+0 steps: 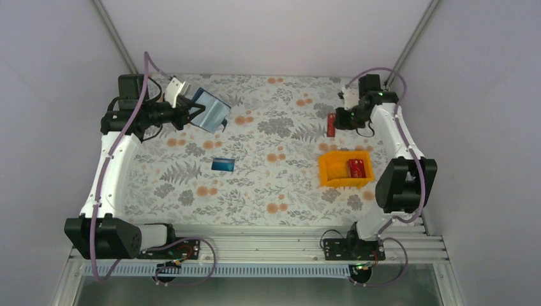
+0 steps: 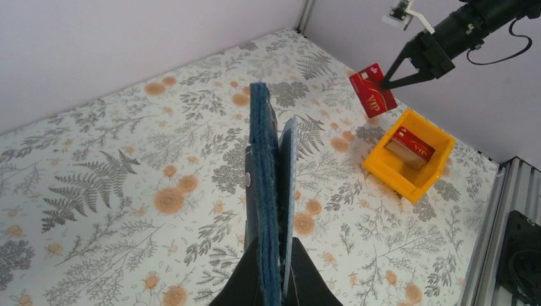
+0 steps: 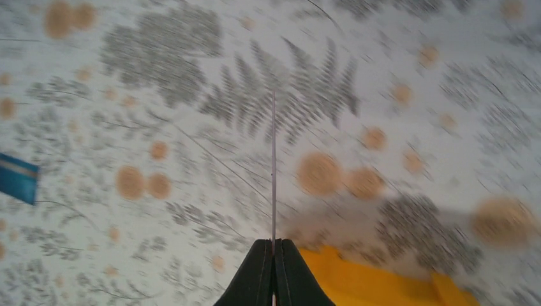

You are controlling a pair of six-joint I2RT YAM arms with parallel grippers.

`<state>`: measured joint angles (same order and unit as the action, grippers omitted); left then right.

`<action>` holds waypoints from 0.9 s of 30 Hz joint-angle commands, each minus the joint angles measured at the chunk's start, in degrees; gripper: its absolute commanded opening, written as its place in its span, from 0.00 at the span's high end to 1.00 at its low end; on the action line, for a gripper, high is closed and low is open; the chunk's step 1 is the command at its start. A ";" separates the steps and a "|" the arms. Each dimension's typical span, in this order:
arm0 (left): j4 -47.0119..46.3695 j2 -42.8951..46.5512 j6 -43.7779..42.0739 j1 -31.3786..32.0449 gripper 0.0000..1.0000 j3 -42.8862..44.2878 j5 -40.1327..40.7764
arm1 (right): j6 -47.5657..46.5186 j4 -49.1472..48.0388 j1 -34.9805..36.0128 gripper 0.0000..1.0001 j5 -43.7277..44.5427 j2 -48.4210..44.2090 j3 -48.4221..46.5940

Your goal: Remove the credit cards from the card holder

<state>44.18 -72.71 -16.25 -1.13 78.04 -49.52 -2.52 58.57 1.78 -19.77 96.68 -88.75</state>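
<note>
My left gripper (image 1: 190,114) is shut on the blue card holder (image 1: 211,109) and holds it above the table at the back left. In the left wrist view the card holder (image 2: 263,159) stands edge-on between the jaws of my left gripper (image 2: 276,254), with a thin lighter-blue sheet (image 2: 289,166) on its right side. My right gripper (image 1: 337,121) is shut on a red credit card (image 1: 331,124) at the back right. That same red card (image 3: 274,159) shows edge-on in the right wrist view, pinched by my right gripper (image 3: 274,243). A blue card (image 1: 222,164) lies flat mid-table.
An orange bin (image 1: 330,173) sits on the floral cloth at the right, with another red card (image 1: 357,167) inside. The bin (image 3: 383,284) lies just below and right of the right jaws. White walls close the back and sides.
</note>
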 commanded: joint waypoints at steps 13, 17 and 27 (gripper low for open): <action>-5.20 6.78 -1.81 6.14 0.98 -6.25 6.39 | -18.90 -1.65 -4.34 0.96 6.93 -18.75 19.63; -5.52 8.05 -2.12 6.75 0.98 -6.75 7.14 | -24.44 0.29 -4.36 0.96 9.47 -19.38 21.01; -5.28 8.51 -3.02 8.99 0.98 -7.15 8.07 | -25.08 5.46 -4.57 0.96 22.97 -15.37 19.58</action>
<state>40.66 -65.19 -17.78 7.42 70.96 -42.17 -26.06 60.55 -2.81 -3.57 81.30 -69.28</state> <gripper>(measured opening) 0.051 0.043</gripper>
